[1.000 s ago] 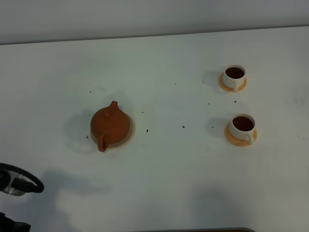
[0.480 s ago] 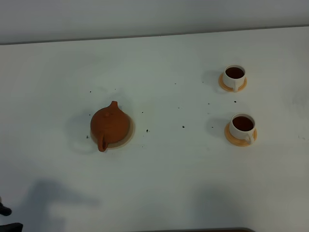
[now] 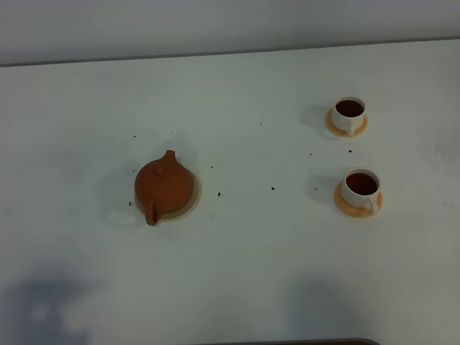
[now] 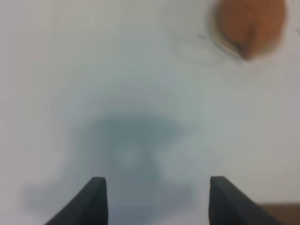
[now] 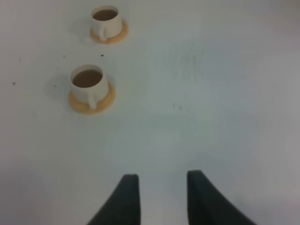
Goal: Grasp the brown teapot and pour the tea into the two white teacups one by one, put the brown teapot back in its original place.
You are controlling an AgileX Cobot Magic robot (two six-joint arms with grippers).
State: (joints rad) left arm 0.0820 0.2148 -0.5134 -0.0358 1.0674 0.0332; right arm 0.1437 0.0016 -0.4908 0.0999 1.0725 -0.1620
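brown teapot point(image 3: 164, 186) upright on beige coaster point(image 3: 192, 202) left of table centre, spout toward far edge, handle toward near edge, two white teacups point(image 3: 350, 115) holding dark tea on orange saucers at right, left gripper point(image 4: 154, 197) half open and empty, right gripper point(image 5: 159, 197) slightly parted, empty

brown teapot point(image 3: 164, 187) upright on beige coaster point(image 3: 192, 201); two white teacups point(image 3: 349, 114) point(image 3: 359, 188) on orange saucers, tea-filled
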